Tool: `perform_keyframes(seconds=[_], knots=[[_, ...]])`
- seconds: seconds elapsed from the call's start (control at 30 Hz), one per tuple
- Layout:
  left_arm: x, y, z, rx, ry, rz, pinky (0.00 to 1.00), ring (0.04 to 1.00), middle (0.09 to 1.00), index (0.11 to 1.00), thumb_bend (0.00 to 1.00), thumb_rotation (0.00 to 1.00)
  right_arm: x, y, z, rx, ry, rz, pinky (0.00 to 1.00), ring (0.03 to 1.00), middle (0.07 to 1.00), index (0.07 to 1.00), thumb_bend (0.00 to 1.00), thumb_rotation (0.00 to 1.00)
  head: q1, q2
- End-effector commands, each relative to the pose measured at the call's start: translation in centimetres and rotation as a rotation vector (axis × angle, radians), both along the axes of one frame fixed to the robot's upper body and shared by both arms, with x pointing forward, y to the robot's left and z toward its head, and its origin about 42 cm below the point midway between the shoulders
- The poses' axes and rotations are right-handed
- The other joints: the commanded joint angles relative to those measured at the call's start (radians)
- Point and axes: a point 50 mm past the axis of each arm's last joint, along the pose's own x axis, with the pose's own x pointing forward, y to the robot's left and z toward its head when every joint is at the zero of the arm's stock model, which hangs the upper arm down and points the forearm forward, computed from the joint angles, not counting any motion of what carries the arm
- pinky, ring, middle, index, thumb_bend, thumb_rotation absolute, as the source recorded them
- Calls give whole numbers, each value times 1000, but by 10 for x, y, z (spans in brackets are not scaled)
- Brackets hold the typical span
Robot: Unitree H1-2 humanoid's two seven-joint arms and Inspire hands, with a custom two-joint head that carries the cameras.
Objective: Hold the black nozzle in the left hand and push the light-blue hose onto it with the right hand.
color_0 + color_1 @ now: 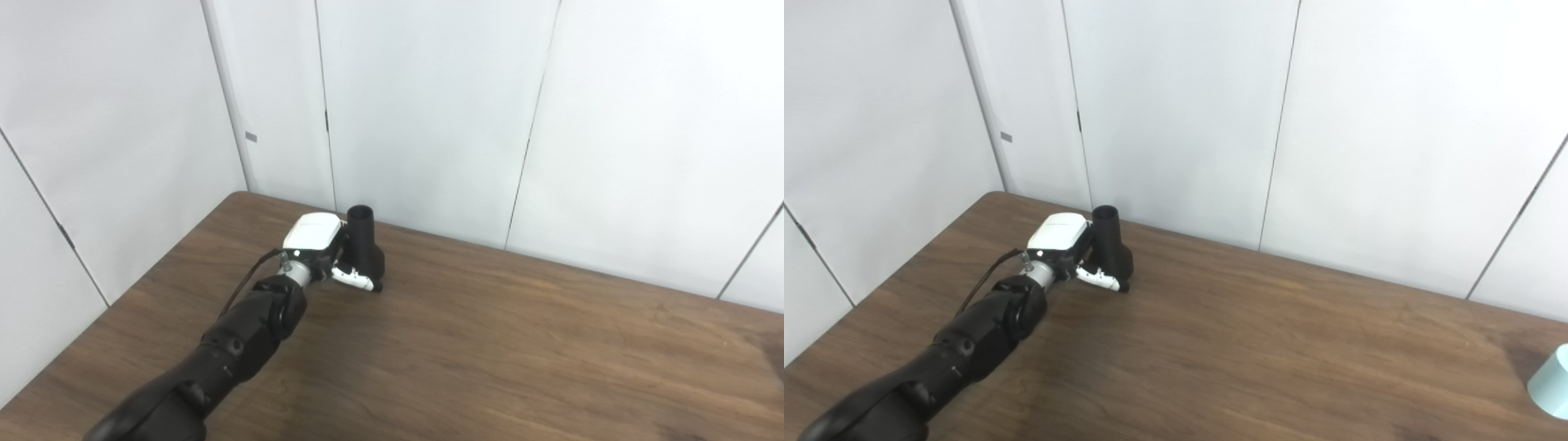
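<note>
The black nozzle (364, 245) stands upright on the brown table (502, 343) near its far left edge, open end up. My left hand (324, 248) is against its left side, with the thumb (355, 280) curled round the front of its wide base; the fingers on the far side are hidden. The nozzle rests on the table. The end of the light-blue hose (1551, 383) shows only in the right eye view, at the table's right edge, cut off by the picture. My right hand is not in view.
White wall panels (429, 110) stand close behind the table's far edge, just behind the nozzle. The left table edge (122, 294) runs diagonally beside my left arm (245, 331).
</note>
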Motion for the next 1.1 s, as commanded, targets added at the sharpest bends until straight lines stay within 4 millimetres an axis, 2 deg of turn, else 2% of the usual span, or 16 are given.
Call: perform_keyframes(seconds=[0.0,0.13,0.27,0.37,0.5,0.67,0.93,1.07], knots=[[-39,-19,-70,-1,227,-76,790,607,535,446,519,0,-4,2,2,-17,17,44,547,636,664,663,314,0,-6,4],[-43,-25,-72,-13,199,-111,776,567,516,457,523,0,-5,6,7,-31,-7,54,534,625,660,662,303,0,-51,16],[-50,-35,-75,-72,153,-155,756,519,495,472,525,0,-7,8,21,-21,-56,53,523,618,650,652,302,0,-103,27],[-55,-48,-79,-101,128,-189,761,502,487,479,526,0,-9,3,36,-46,-89,51,523,623,653,650,308,0,-153,33],[-60,-63,-81,-134,117,-241,778,513,487,479,526,0,-16,-6,57,-60,-91,-7,571,651,670,668,317,0,-210,40],[-67,-80,-77,-160,75,-314,760,486,470,497,525,0,-27,-19,71,-61,-79,-87,587,663,679,674,375,0,-237,49],[-81,-101,-61,-171,60,-463,730,478,469,498,524,0,-37,-16,79,-91,-113,-161,550,623,646,640,423,0,-287,66],[-91,-111,-59,-172,70,-520,730,496,490,474,525,0,-37,-14,89,-93,-156,-223,557,636,654,638,430,0,-321,75]])
